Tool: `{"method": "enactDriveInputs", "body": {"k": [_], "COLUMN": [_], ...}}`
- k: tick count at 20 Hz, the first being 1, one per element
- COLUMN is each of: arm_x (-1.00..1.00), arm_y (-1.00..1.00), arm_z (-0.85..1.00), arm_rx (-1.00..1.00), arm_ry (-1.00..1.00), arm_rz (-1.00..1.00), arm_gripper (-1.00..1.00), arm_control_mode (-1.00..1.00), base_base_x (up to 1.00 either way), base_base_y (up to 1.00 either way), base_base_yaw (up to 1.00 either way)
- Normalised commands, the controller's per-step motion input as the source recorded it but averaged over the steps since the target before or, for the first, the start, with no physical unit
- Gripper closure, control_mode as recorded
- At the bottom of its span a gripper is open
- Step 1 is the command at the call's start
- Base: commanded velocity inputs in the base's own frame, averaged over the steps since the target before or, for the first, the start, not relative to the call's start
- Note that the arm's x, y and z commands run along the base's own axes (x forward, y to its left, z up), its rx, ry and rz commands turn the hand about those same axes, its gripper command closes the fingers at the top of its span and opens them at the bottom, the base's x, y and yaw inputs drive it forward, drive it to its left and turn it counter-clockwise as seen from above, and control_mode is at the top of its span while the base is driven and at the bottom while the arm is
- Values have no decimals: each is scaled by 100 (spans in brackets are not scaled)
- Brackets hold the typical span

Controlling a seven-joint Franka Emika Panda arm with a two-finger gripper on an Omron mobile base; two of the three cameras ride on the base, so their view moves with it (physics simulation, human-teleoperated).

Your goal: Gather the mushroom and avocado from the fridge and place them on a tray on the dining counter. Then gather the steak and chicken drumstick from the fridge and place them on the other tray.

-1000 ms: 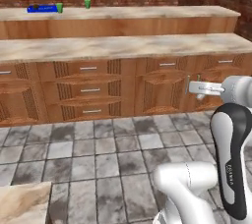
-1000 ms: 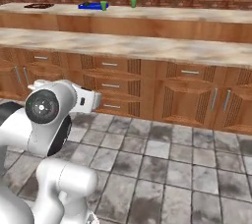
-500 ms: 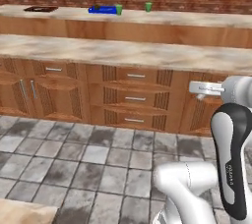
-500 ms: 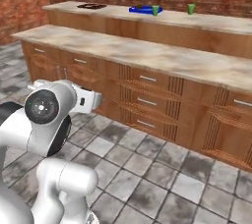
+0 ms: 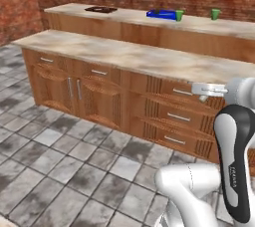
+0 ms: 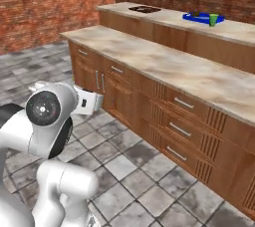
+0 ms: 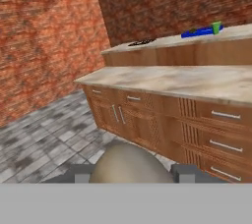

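Hand view: fingers (image 7: 81, 173) are set wide apart, one on each side of a rounded beige lump, probably the mushroom (image 7: 127, 161). Its lower part is cut off at the bottom edge, so actual contact is hard to confirm. In the left base view the hand (image 5: 206, 89) is seen side-on and tiny, partly behind the arm (image 5: 234, 161), and the held thing can't be made out there.

The blue tray (image 5: 162, 14) sits on the far surface (image 5: 74, 9), toward the right, with a green cup (image 5: 179, 15) touching or just beside its right end. A second green cup (image 5: 215, 14) is further right, apart from it. The brown tray (image 5: 101, 9) is on the same surface, well to the left of the blue one. There is a small dark blob (image 6: 195, 14) on the blue tray, too small to name. The near surface (image 5: 124, 54), lower and over wooden drawers and doors, is cut off at the right edge.

Versus the earlier frames, the whole picture has shifted, so the camera turned with the base. Both surfaces now run diagonally and a brick side wall (image 5: 17, 2) shows at the left. The trays and cups keep the same spacing. The arm pose looks unchanged and the grip is the same.
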Motion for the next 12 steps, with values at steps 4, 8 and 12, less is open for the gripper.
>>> {"method": "enactDriveInputs", "body": {"k": [4,8,12], "arm_x": [0,0,0], "arm_y": [0,0,0], "arm_z": [0,0,0], "arm_rx": [0,0,0], "arm_ry": [0,0,0], "arm_rz": [0,0,0], "arm_gripper": [100,100,100], "arm_control_mode": [100,100,100], "base_base_x": [82,82,95], "base_base_y": [-8,0,0], "base_base_yaw": [51,47,39]}}
